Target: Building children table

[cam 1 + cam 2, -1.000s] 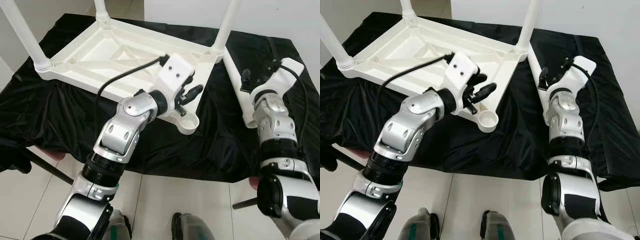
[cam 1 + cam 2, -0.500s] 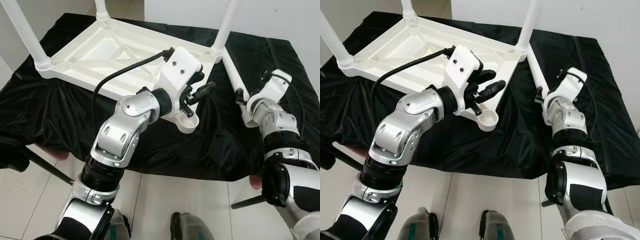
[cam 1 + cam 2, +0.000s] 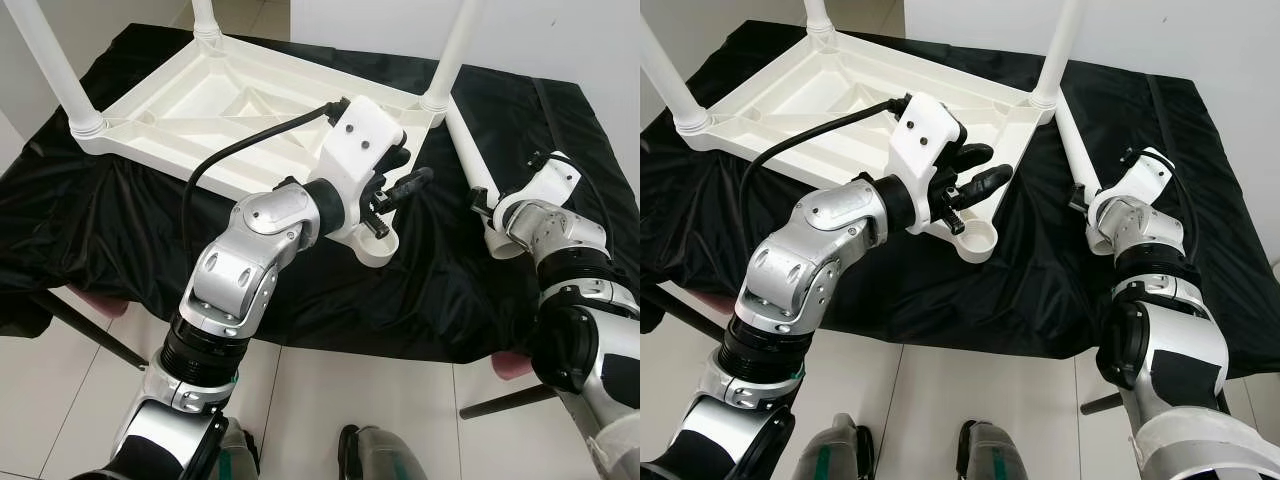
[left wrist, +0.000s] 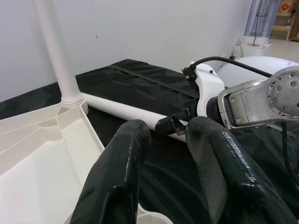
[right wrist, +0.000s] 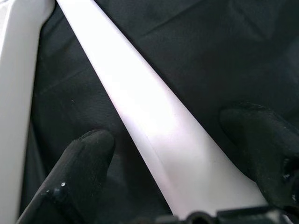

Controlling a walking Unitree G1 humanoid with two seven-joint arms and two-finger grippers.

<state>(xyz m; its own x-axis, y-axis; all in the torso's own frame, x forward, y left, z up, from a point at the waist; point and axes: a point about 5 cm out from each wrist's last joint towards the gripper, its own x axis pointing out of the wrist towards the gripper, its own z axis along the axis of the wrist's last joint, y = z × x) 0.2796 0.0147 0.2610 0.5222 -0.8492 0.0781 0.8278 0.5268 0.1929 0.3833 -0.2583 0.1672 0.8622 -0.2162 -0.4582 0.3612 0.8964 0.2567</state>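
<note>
robot arms over an upturned white table

a black cloth (image 3: 150,220) covers the work surface. on it lies a white children's table (image 3: 220,110), upside down, three legs standing up. a loose white leg (image 3: 472,170) lies beside it on the cloth. the left gripper (image 3: 395,175) hovers above the table's empty corner socket (image 3: 378,245), fingers slightly parted, holding nothing. the right gripper (image 5: 173,154) straddles the loose leg, fingers spread wide on either side.
</note>
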